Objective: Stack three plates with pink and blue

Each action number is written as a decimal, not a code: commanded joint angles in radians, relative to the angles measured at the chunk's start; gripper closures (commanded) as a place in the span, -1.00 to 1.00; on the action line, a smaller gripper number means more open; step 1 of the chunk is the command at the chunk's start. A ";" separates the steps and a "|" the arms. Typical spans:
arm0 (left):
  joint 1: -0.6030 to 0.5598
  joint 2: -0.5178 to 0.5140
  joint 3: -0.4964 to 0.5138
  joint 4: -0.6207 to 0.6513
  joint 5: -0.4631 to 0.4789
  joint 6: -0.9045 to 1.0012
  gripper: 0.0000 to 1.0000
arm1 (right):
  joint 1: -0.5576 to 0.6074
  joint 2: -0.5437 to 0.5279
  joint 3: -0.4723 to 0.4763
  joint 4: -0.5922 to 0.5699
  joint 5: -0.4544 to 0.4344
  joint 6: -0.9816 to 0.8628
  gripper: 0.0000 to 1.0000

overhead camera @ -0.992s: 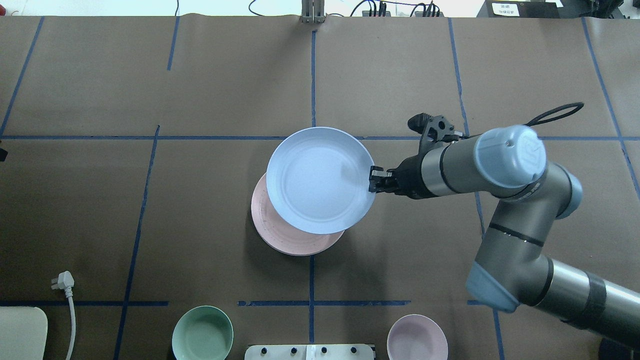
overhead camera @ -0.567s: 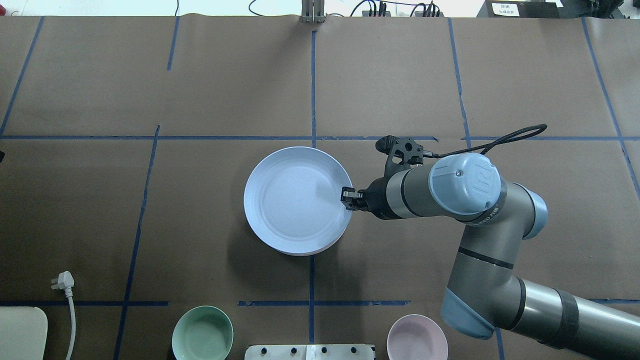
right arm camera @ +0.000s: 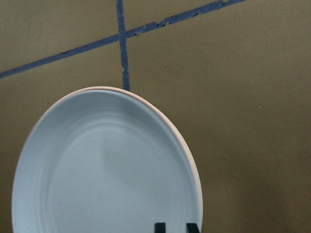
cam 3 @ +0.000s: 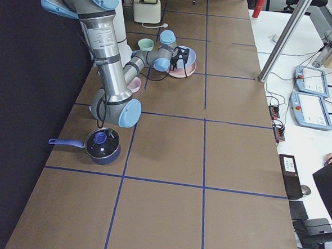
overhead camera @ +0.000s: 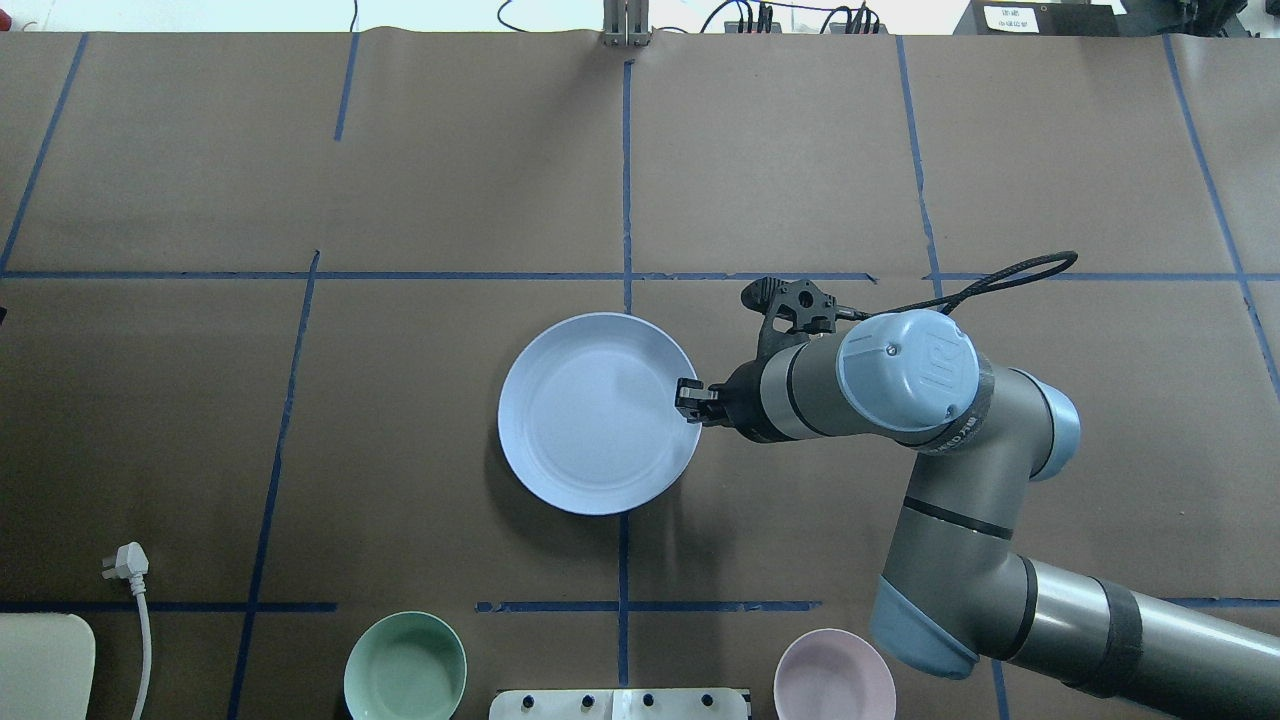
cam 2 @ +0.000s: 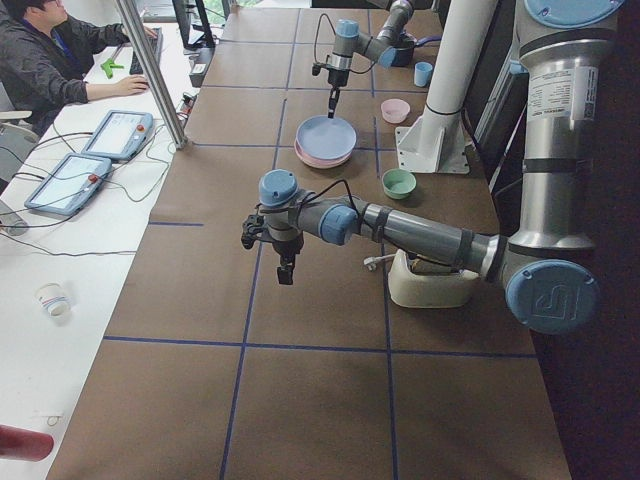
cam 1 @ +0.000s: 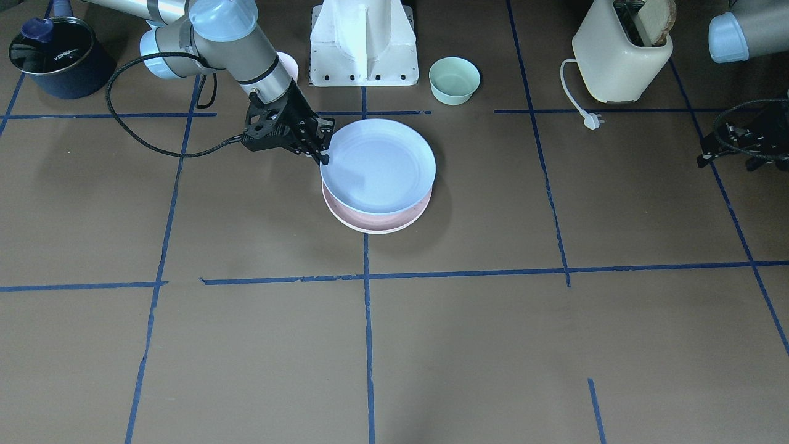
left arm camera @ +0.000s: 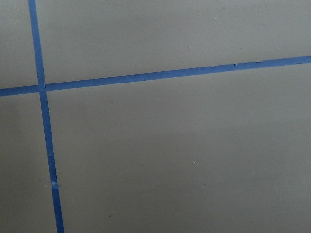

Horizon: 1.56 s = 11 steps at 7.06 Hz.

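My right gripper (overhead camera: 690,400) is shut on the right rim of the pale blue plate (overhead camera: 598,412). It holds the plate just over the pale pink plate (cam 1: 377,223), which lies on the table. In the front view the blue plate (cam 1: 377,165) sits slightly tilted, higher on the gripper (cam 1: 322,154) side. From overhead the blue plate hides the pink one. The right wrist view shows the blue plate (right arm camera: 107,170) with a thin pink edge beside it. No cream-white plate shows on its own. My left gripper (cam 2: 285,272) hangs over bare table far to the left; it is open.
A green bowl (overhead camera: 405,668) and a small pink bowl (overhead camera: 835,675) stand near the robot base (cam 1: 363,43). A toaster (cam 1: 619,52) with its plug (overhead camera: 125,560) is on the robot's left. A dark pot (cam 1: 52,55) is on its right.
My right gripper has carried the blue plate left and toward the robot and lowered it. It now covers the pink plate instead of overlapping it off-centre.
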 commanded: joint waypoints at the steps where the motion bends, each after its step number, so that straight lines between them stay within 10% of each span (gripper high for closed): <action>1: 0.000 0.000 0.000 -0.001 0.000 0.000 -1.00 | 0.004 0.000 -0.001 0.001 0.001 -0.002 -1.00; 4: -0.046 0.002 0.000 0.011 -0.014 0.043 -1.00 | 0.148 -0.013 0.027 -0.137 0.102 -0.087 -1.00; 7: -0.246 0.012 0.064 0.172 -0.014 0.387 -1.00 | 0.381 -0.067 0.062 -0.390 0.239 -0.638 -1.00; 11: -0.331 0.029 0.187 0.168 -0.063 0.465 -1.00 | 0.850 -0.283 -0.124 -0.386 0.558 -1.315 -1.00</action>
